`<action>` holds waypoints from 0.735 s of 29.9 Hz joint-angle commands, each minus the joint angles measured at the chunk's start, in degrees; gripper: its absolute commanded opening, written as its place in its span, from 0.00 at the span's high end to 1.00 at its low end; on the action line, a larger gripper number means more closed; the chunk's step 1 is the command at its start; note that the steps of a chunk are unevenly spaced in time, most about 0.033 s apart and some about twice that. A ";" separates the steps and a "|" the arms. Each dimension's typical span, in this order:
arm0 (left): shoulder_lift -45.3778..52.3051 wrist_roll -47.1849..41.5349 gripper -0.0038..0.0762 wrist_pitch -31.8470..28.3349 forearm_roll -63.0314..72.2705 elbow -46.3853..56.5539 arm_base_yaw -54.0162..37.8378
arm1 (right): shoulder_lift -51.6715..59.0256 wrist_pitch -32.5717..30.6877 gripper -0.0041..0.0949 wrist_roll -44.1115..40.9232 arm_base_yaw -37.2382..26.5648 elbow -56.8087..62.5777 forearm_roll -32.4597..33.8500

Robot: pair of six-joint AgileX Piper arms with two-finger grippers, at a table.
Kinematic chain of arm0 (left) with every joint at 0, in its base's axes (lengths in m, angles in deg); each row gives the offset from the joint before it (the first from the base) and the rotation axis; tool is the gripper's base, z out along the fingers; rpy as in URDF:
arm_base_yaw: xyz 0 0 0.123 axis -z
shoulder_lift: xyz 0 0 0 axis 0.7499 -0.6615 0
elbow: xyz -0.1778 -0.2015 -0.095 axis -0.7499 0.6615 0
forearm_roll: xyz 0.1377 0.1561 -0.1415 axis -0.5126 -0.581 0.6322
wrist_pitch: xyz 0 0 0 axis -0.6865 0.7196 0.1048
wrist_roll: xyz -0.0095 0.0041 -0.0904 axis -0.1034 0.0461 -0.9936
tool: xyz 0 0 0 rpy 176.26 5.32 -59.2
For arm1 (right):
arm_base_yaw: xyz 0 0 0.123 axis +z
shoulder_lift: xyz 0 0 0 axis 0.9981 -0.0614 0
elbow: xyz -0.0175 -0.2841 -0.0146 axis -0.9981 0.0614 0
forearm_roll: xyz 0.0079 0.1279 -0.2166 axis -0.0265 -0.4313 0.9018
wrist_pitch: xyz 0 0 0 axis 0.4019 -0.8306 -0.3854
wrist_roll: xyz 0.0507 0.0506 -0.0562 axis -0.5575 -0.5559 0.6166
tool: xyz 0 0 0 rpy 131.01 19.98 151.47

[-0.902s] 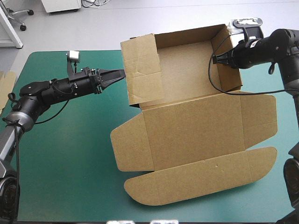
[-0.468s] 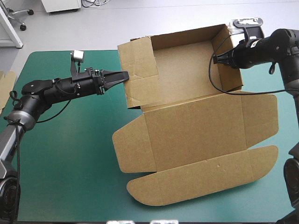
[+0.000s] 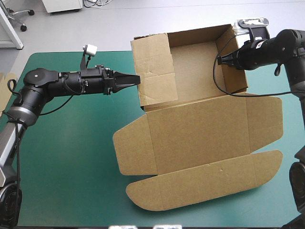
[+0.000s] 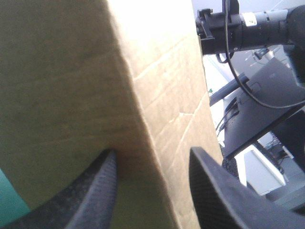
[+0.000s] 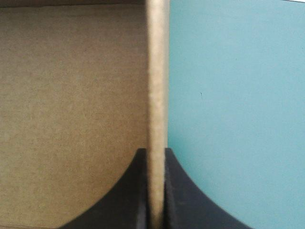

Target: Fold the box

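Note:
The brown box (image 3: 200,129) lies at the middle and right of the table, its far half raised into a tray and its lid and flaps flat toward the front. My left gripper (image 3: 135,79) is at the tray's left wall (image 3: 155,67), which leans inward. In the left wrist view its fingers (image 4: 209,191) stand open, with the wall's bent edge (image 4: 143,119) between them. My right gripper (image 3: 220,61) is shut on the tray's right wall (image 5: 157,71), which runs edge-on between its fingers (image 5: 155,150). The right arm (image 4: 243,28) shows beyond the wall.
More brown board (image 3: 5,88) shows at the table's left edge. The teal-green cover (image 3: 71,157) lies bare on the left and front left. The tray's back wall (image 3: 195,34) stands at the table's far edge.
My left gripper has moved right, and the tray's left wall has swung inward with it. The right gripper holds as before.

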 commanded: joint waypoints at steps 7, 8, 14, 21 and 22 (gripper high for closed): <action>2.61 -8.18 0.51 -4.58 -7.23 -7.01 0.62 | 2.67 3.31 0.99 -2.32 -0.34 -1.98 -3.18; 2.61 -8.75 0.50 -5.45 -7.38 -7.11 0.70 | 2.67 3.31 0.99 -2.47 -0.34 -1.98 -3.18; 2.61 -11.65 0.50 -8.32 -8.07 -7.26 1.52 | 2.67 3.31 0.99 -3.51 -0.34 -1.98 -4.86; 0.94 -19.23 0.50 -10.58 -18.70 -13.57 5.39 | 2.67 2.96 0.99 -4.29 -0.22 -1.98 -6.18; 0.69 -20.73 0.50 -10.58 -19.98 -14.66 5.92 | 2.67 2.84 0.99 -4.40 -0.22 -1.98 -6.41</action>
